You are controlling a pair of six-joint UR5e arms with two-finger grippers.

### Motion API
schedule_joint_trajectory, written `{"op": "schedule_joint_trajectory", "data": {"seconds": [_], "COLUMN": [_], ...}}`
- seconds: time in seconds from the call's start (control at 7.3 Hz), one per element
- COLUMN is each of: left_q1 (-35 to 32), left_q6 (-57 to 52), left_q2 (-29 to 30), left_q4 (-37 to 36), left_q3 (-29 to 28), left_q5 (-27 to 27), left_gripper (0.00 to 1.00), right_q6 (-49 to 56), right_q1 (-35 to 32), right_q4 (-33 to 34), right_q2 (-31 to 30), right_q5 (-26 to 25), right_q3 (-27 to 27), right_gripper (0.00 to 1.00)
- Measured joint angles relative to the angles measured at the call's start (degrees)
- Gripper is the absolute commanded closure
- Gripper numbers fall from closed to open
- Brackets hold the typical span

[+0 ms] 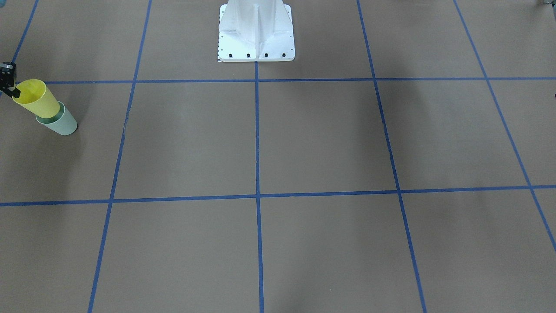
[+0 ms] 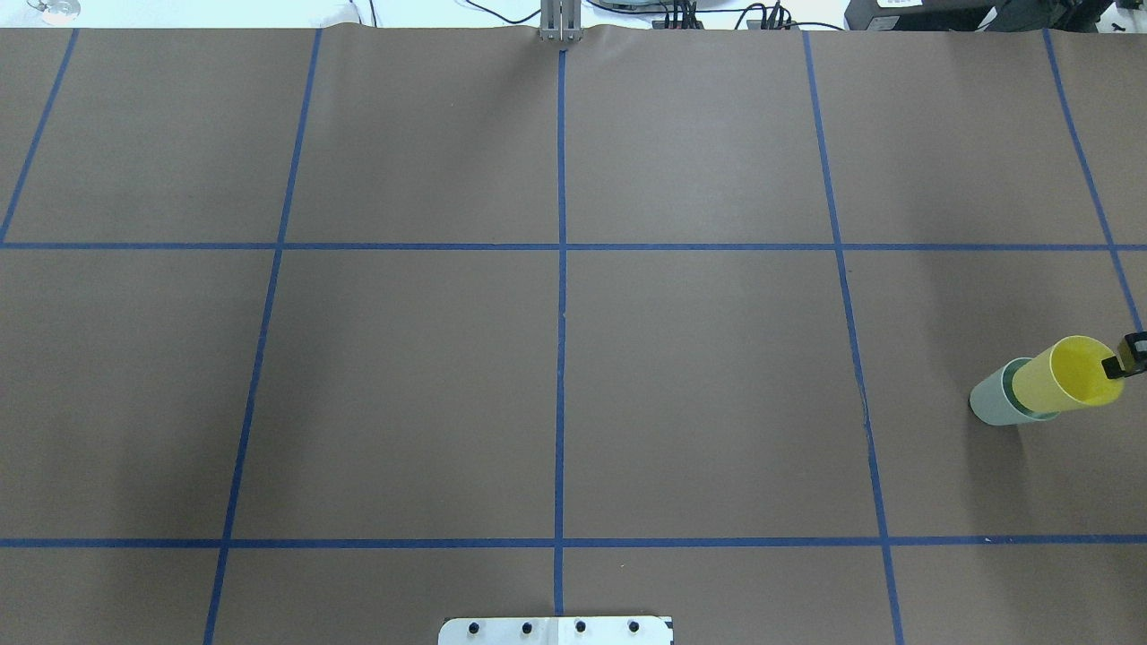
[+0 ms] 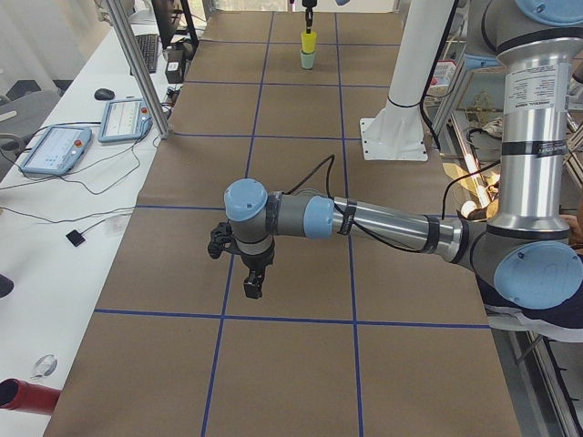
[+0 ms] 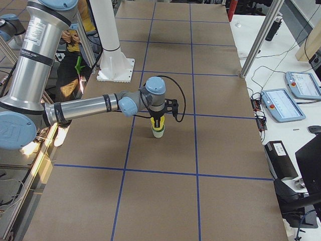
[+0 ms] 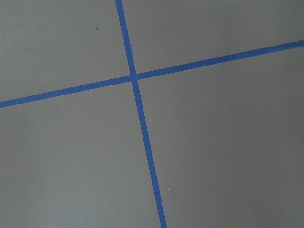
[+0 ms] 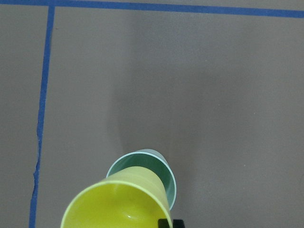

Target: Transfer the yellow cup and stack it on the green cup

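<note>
The yellow cup (image 2: 1071, 372) sits with its base inside the green cup (image 2: 990, 403), which stands on the brown table near its right end. My right gripper (image 2: 1116, 365) is shut on the yellow cup's rim, one finger inside the rim. The front-facing view shows the same yellow cup (image 1: 37, 102), green cup (image 1: 63, 124) and right gripper (image 1: 15, 92) at its left edge. From the right wrist camera, the yellow cup (image 6: 114, 204) overlaps the green cup's mouth (image 6: 156, 166). My left gripper (image 3: 252, 287) hangs over bare table far from the cups; I cannot tell its state.
Blue tape lines (image 2: 561, 269) divide the table into squares. The white robot pedestal (image 1: 256, 34) stands at the table's near-robot edge. Tablets (image 3: 127, 118) and cables lie on the side bench. A person (image 4: 75, 55) stands behind the pedestal.
</note>
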State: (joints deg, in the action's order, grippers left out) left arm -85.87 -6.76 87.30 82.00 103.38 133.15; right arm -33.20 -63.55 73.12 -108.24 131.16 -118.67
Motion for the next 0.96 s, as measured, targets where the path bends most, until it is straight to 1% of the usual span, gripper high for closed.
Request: {"op": "schedule_joint_trajectory", "data": {"seconds": [0.14, 0.27, 0.68, 0.96], "left_q1": [0.0, 0.0, 0.0, 0.0], "left_q6": [0.0, 0.0, 0.0, 0.2], "left_q2": [0.0, 0.0, 0.0, -0.3], "left_q4": [0.0, 0.0, 0.0, 0.0], "left_q3": [0.0, 0.1, 0.1, 0.0], "left_q5": [0.0, 0.0, 0.0, 0.0], "left_gripper": [0.0, 0.0, 0.0, 0.0], "right_q6": [0.0, 0.1, 0.5, 0.6], "right_q1": [0.1, 0.2, 0.5, 0.4], "right_q4": [0.0, 0.0, -0.1, 0.1], "right_q2": [0.0, 0.1, 0.5, 2.1], "right_q5": [-0.1, 0.0, 0.1, 0.1], "right_q3": [0.0, 0.0, 0.1, 0.2], "right_gripper": [0.44, 0.01, 0.0, 0.0]}}
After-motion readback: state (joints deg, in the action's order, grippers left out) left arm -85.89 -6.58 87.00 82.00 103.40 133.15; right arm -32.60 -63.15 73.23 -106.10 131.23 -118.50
